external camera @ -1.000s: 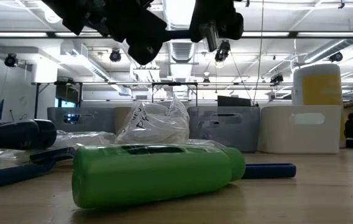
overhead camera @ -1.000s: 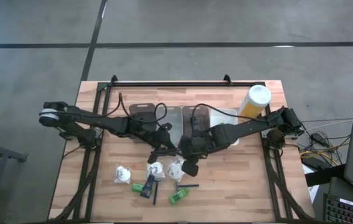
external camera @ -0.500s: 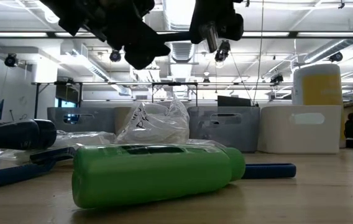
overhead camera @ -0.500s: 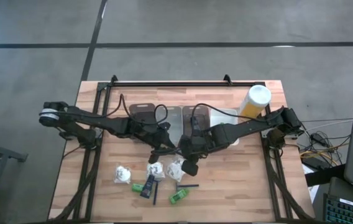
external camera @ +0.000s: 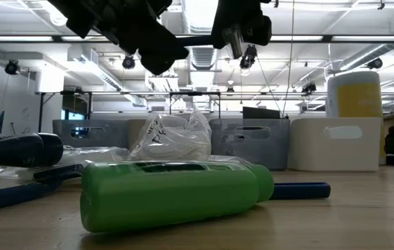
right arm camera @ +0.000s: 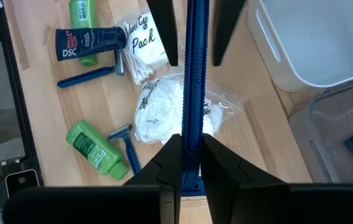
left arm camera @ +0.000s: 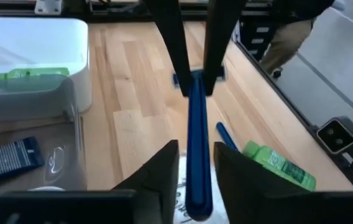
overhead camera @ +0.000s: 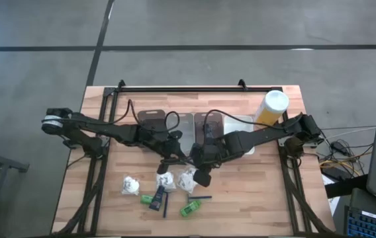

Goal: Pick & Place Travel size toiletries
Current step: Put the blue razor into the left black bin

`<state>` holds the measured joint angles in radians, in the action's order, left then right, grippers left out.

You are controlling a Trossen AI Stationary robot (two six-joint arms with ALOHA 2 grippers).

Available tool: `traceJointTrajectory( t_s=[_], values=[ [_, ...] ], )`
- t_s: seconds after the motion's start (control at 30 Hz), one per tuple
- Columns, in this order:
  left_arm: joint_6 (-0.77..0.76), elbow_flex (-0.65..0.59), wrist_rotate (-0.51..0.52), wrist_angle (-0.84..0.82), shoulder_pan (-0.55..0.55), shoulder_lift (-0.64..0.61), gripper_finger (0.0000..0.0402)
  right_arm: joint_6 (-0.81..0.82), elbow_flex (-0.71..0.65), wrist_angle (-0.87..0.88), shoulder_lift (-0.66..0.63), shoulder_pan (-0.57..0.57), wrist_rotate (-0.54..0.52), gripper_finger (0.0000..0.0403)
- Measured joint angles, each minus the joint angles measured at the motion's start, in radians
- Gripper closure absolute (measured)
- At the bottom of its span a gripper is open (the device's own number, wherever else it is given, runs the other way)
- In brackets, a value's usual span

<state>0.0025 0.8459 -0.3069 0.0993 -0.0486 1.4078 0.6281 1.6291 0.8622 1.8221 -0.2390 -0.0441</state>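
Note:
A thin dark blue razor is up in the air between both grippers, over the pile of toiletries near the table's near edge. My right gripper is shut on it. My left gripper faces it, open, with a finger on either side of the razor's handle. Below lie white wrapped bundles, a green bottle, a dark tube and other blue razors. In the high view the left gripper and right gripper meet above the bundles. My right gripper pinches the razor between its two fingers near the head end. The razor lies lengthwise along the fingers, and its handle sticks out past their tips. It is lifted clear of the table, above the white bundles.
A tall yellow bottle with a white cap stands at the far right. Trays sit in a row along the far side: a white tray holding a green bottle, a clear one, and a grey one. Bare wood lies near the right edge.
The left gripper has shifted a little over the pile and back, while the right gripper has stayed where it was with the razor.

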Motion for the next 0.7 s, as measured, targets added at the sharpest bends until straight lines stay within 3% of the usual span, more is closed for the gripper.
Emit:
traceJointTrajectory(
  t_s=[0.33,0.7],
  values=[
    [0.005,0.0,-0.003,-0.005,0.0,0.0,0.0372,-0.004,0.0,0.002,0.0,0.0,0.0,0.0355],
    [0.03,0.0,0.084,-0.06,0.0,0.0,0.0372,0.0,0.0,0.0,-0.004,0.001,-0.013,0.0258]
  ],
)
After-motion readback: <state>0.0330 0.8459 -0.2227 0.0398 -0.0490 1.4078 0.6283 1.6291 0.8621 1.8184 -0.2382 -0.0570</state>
